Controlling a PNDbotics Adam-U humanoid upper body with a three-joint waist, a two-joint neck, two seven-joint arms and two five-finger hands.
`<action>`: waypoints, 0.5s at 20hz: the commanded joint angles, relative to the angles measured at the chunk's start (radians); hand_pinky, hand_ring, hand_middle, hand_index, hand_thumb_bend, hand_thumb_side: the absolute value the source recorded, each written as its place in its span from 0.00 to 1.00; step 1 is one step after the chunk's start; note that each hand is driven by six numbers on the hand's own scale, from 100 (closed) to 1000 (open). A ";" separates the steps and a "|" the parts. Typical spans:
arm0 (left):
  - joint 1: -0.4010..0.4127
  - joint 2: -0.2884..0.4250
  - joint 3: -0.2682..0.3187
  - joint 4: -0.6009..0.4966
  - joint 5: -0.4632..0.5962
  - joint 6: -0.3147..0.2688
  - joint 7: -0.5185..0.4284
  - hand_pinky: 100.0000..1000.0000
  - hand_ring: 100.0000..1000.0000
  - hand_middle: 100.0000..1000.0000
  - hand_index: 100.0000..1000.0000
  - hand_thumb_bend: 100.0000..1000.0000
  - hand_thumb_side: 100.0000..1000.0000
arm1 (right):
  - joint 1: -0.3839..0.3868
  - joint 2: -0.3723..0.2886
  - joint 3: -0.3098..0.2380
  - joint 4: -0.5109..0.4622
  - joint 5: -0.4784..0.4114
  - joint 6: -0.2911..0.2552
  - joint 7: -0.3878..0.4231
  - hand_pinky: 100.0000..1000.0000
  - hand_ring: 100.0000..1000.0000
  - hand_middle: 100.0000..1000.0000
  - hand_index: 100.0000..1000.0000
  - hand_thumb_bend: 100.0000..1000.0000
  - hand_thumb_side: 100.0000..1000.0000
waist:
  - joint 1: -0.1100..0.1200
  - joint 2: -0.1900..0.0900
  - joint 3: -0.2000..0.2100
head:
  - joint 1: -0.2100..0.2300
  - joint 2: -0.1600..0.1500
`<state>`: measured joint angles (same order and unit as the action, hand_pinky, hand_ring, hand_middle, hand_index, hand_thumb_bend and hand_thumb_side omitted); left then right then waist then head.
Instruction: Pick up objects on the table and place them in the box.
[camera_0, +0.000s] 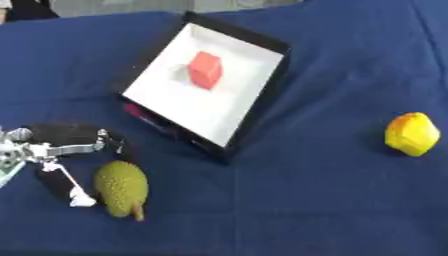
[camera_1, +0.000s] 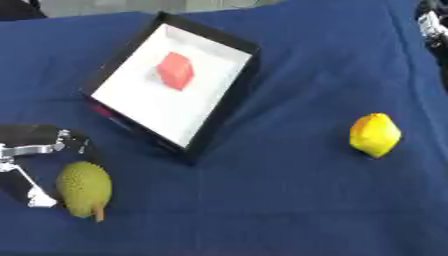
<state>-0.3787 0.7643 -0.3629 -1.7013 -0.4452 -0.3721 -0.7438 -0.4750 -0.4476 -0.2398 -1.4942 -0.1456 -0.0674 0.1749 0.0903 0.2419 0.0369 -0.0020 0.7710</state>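
Note:
A black box (camera_0: 268, 95) with a white inside lies tilted at the upper middle, and a red cube (camera_0: 205, 70) rests in it. A green spiky fruit (camera_0: 122, 187) with a brown stem lies at the lower left. My left hand (camera_0: 61, 140) is just left of this fruit, open, with its fingers (camera_0: 68, 182) spread toward it and one white tip beside it. A yellow lemon (camera_0: 411, 133) sits alone at the right. A dark and silver bit of my right hand (camera_1: 433, 22) shows at the upper right edge.
A blue cloth (camera_0: 306, 200) covers the whole table. Wide bare cloth lies between the box and the lemon and along the front edge.

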 joint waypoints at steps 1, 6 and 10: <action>0.011 0.032 0.028 -0.060 -0.006 -0.071 0.000 0.75 0.69 0.68 0.76 0.38 0.00 | -0.016 -0.034 -0.006 -0.008 -0.004 -0.003 -0.001 1.00 1.00 1.00 0.96 0.00 0.41 | -0.018 0.004 0.002 | -0.001 -0.001; 0.041 0.038 0.042 -0.115 -0.043 -0.057 0.107 0.66 0.61 0.61 0.73 0.39 0.00 | -0.017 -0.034 -0.008 -0.006 -0.005 -0.003 -0.005 1.00 1.00 1.00 0.95 0.00 0.41 | -0.019 0.005 0.004 | -0.004 -0.001; 0.048 0.033 0.053 -0.131 -0.089 -0.060 0.188 0.54 0.49 0.49 0.60 0.41 0.00 | -0.016 -0.034 -0.010 -0.006 -0.008 -0.002 -0.012 1.00 1.00 1.00 0.95 0.00 0.41 | -0.020 0.004 0.004 | -0.006 -0.001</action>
<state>-0.3253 0.7660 -0.3315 -1.8106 -0.5198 -0.4306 -0.5818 -0.4751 -0.4476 -0.2405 -1.4907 -0.1459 -0.0684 0.1681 0.0888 0.2451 0.0396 -0.0039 0.7710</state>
